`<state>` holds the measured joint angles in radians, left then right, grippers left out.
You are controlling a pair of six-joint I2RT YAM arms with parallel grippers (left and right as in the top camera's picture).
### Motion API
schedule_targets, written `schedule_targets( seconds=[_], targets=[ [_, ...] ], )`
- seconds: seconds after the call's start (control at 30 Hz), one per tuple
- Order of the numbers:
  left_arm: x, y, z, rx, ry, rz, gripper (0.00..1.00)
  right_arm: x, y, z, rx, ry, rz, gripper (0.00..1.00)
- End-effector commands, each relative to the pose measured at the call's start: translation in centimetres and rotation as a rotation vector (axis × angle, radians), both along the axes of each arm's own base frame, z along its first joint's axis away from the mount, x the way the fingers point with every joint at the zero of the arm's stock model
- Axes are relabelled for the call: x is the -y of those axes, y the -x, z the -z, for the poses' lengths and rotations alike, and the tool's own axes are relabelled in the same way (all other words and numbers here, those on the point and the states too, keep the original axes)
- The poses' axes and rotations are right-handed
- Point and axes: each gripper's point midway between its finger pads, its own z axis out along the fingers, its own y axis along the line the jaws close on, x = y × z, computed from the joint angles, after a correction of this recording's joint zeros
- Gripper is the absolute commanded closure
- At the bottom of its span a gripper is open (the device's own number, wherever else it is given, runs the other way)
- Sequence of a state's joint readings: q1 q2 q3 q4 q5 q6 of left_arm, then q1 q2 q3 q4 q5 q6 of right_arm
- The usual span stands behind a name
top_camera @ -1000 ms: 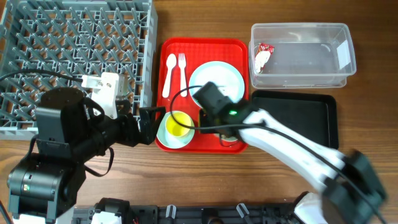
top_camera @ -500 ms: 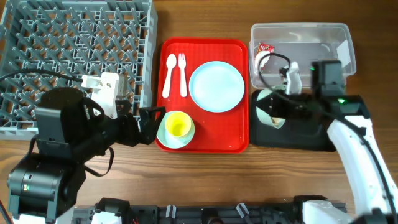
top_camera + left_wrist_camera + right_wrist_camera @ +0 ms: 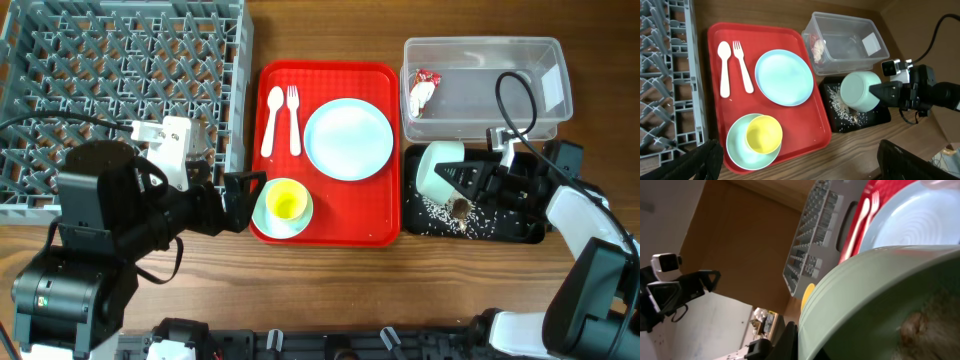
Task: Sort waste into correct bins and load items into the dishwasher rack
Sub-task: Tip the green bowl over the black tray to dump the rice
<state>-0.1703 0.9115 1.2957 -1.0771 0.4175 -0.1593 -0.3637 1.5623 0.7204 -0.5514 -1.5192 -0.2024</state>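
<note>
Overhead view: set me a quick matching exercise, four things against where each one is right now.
Things:
1. mint bowl
2. snack wrapper
3. yellow cup
4. food scraps

Places:
A. inside the clear tub
B. lying on the black tray
C. sitting in the pale blue bowl
D. tipped on its side in the right gripper

Pairs: 1-D, 2-A, 3-C, 4-B

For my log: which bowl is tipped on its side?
The mint bowl, held by the right gripper over the black tray; the blue bowl sits upright.
</note>
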Motion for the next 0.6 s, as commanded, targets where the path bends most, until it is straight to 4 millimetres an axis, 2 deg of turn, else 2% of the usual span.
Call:
schedule_targets(
  seconds=[0.0,0.03,0.07,0.1,0.13,0.17,0.2,0.23,0.27,0.3,0.33,0.37,0.4,0.47,0.5,0.53,0.57],
  targets=[
    [0.2,0.2,-0.8,0.018,0.015,0.01,0.0,0.1,0.1,-0.9,-0.016,-0.066,-0.002,0.96],
    [0.3,0.2,-0.8,0.018,0.015,0.01,0.0,0.2,0.0,-0.4,-0.001,-0.03,0.003,0.96],
    [0.2,0.2,-0.8,0.018,0.015,0.01,0.0,0.4,-0.4,0.9,-0.065,0.026,0.023,0.96],
    [0.3,0.2,-0.8,0.018,0.015,0.01,0.0,0.5,-0.5,0.9,-0.106,0.012,0.028,0.96],
    [0.3,0.2,-0.8,0.018,0.015,0.01,0.0,0.4,-0.2,0.6,-0.068,0.015,0.021,0.96],
    [0.2,0.2,-0.8,0.018,0.015,0.01,0.0,0.6,-0.4,1.8,-0.083,0.086,0.035,0.96],
    [0.2,0.2,-0.8,0.018,0.015,0.01,0.0,1.4,-0.9,4.2,-0.175,0.202,0.083,0.96],
    [0.2,0.2,-0.8,0.018,0.015,0.01,0.0,1.5,-1.1,4.1,-0.225,0.17,0.095,0.96],
    [0.2,0.2,-0.8,0.018,0.015,0.01,0.0,0.5,-0.5,0.7,-0.077,0.025,0.027,0.96],
    [0.2,0.2,-0.8,0.018,0.015,0.01,0.0,0.2,0.0,-1.1,0.014,-0.04,-0.001,0.96],
    [0.3,0.2,-0.8,0.018,0.015,0.01,0.0,0.3,-0.3,0.0,0.007,0.035,0.016,0.96],
    [0.3,0.2,-0.8,0.018,0.015,0.01,0.0,1.0,-1.0,2.3,-0.123,0.133,0.066,0.96],
    [0.2,0.2,-0.8,0.018,0.015,0.01,0.0,0.9,-0.9,2.0,-0.158,0.098,0.066,0.96],
    [0.2,0.2,-0.8,0.018,0.015,0.01,0.0,0.1,0.2,-1.2,0.011,-0.023,0.002,0.96],
    [0.2,0.2,-0.8,0.018,0.015,0.01,0.0,0.4,-0.1,0.6,-0.016,0.091,0.027,0.96],
    [0.2,0.2,-0.8,0.018,0.015,0.01,0.0,1.0,-0.6,2.4,-0.139,0.158,0.073,0.95],
    [0.2,0.2,-0.8,0.018,0.015,0.01,0.0,0.8,-0.6,1.4,-0.203,0.071,0.069,0.96]
  ],
)
